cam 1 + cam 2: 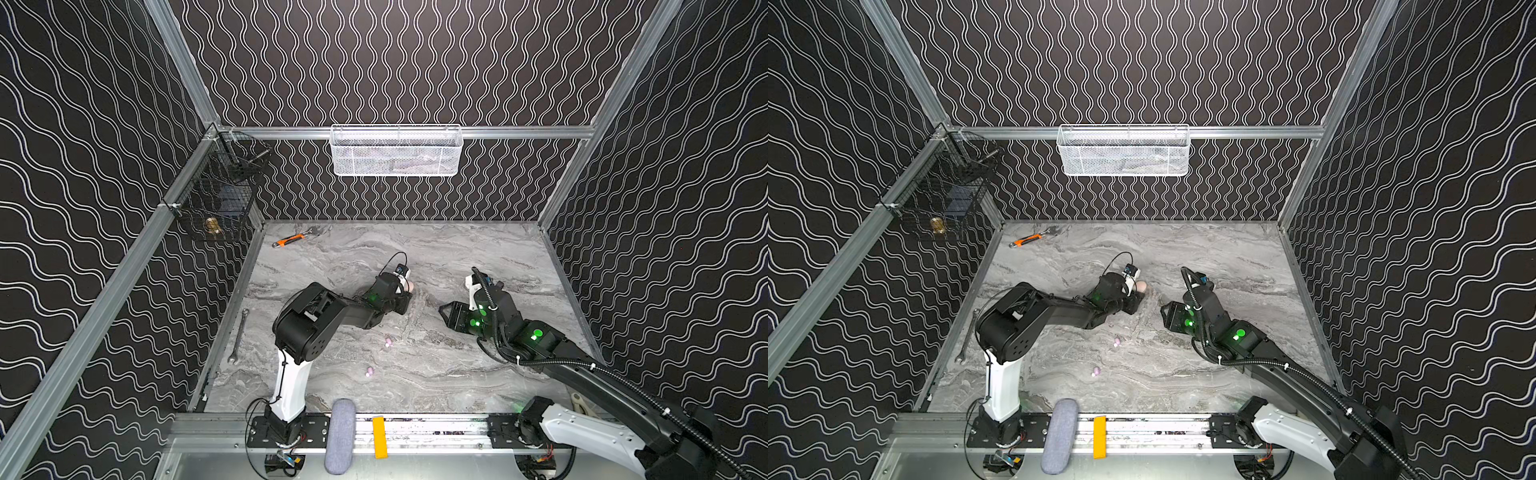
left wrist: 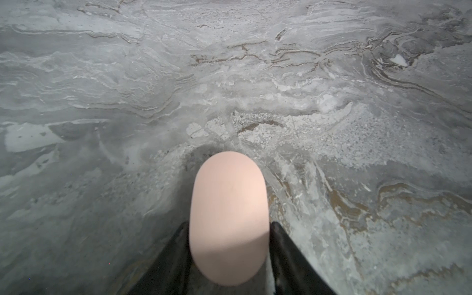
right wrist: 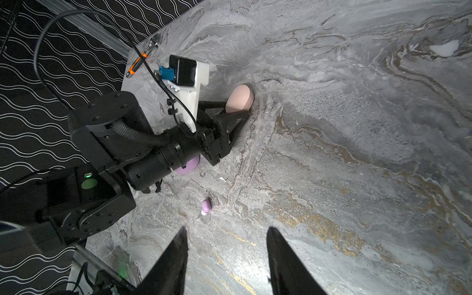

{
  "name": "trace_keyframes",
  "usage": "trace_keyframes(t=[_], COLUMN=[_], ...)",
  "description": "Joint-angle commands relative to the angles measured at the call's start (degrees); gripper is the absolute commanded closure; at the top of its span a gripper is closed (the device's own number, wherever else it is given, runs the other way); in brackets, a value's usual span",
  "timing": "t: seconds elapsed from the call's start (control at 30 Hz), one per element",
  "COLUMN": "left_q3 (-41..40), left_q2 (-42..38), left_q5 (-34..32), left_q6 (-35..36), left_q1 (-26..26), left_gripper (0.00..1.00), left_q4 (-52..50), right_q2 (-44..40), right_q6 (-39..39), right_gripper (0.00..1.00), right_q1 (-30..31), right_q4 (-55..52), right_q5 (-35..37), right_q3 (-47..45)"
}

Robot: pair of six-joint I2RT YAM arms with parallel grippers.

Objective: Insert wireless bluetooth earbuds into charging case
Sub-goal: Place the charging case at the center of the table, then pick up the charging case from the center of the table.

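Note:
A peach-pink oval charging case [image 2: 228,204] lies on the marble table between the fingers of my left gripper [image 2: 229,224]. The jaws stand close on both sides, with a thin gap on one. Both top views show that case [image 1: 409,286] [image 1: 1141,286] at the left arm's tip. Two lilac earbuds [image 1: 388,342] [image 1: 369,371] lie loose on the table nearer the front; one earbud [image 3: 206,206] appears in the right wrist view. A lilac case [image 3: 187,167] peeks from under the left arm. My right gripper [image 3: 226,229] [image 1: 446,311] hovers open and empty to the right.
An orange-handled wrench [image 1: 291,240] lies at the back left and a steel spanner [image 1: 239,336] along the left edge. A white mesh basket [image 1: 395,151] and a black wire basket [image 1: 216,195] hang on the walls. A grey pad [image 1: 340,436] and yellow block [image 1: 379,436] sit on the front rail.

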Motion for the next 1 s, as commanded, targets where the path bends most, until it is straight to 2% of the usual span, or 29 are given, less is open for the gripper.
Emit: trace_keyframes(t=[0.0, 0.2, 0.33, 0.5, 0.67, 0.97], left_q3=[-0.4, -1.1, -1.7, -4.0, -6.9, -8.8], left_q2=[-1.3, -5.3, -7.9, -12.5, -19.0, -28.4], left_q5=[0.4, -0.1, 0.3, 3.4, 7.7, 11.1], left_q6=[-0.4, 0.2, 1.4, 2.5, 4.3, 10.5], left_q1=[0.0, 0.1, 0.4, 0.8, 1.3, 4.0], left_gripper=[0.41, 0.32, 0.32, 0.32, 0.32, 0.33], left_q4=[-1.0, -1.0, -1.0, -1.0, -1.2, -7.2], right_q2=[0.1, 0.5, 1.0, 2.7, 3.8, 7.7], right_q6=[0.3, 0.1, -0.3, -1.2, -1.5, -2.5], right_gripper=[0.48, 0.45, 0.44, 0.43, 0.43, 0.44], right_q1=[0.0, 0.0, 0.0, 0.0, 0.0, 0.3], right_q4=[0.1, 1.2, 1.4, -1.0, 1.0, 2.1], right_q5=[0.0, -0.8, -0.9, -0.2, -0.8, -2.2], right_q3=[0.1, -0.4, -0.1, 1.8, 1.3, 2.2])
